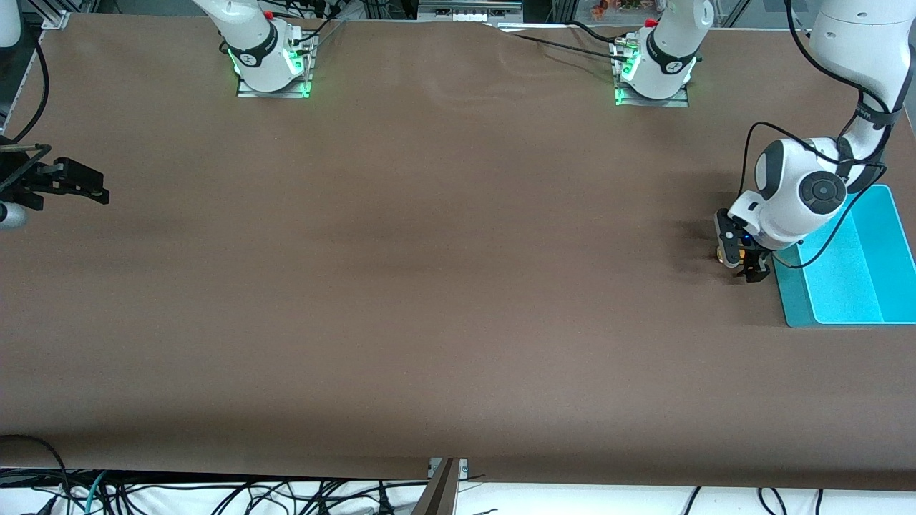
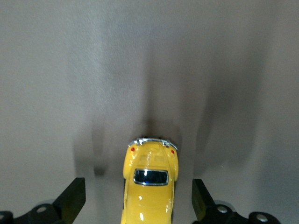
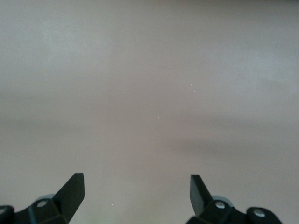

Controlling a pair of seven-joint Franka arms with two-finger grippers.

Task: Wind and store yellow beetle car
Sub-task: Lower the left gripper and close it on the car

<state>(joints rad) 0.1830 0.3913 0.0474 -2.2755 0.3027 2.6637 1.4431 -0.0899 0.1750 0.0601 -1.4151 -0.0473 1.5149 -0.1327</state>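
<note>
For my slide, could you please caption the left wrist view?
Open left gripper straddles the yellow beetle car on the brown table, fingers clear of its sides.

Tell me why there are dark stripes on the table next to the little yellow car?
Left wrist view: the dark streaks are soft shadows on the table, cast by the open left gripper whose fingers stand either side of the yellow beetle car. Front view: a dark shadow patch lies beside that gripper near the blue bin. Right wrist view: only faint, blurry bands.

Yellow beetle car [image 2: 149, 186]: tiny, glossy, dark window, chrome bumper; upright on table near left arm's end.
</note>
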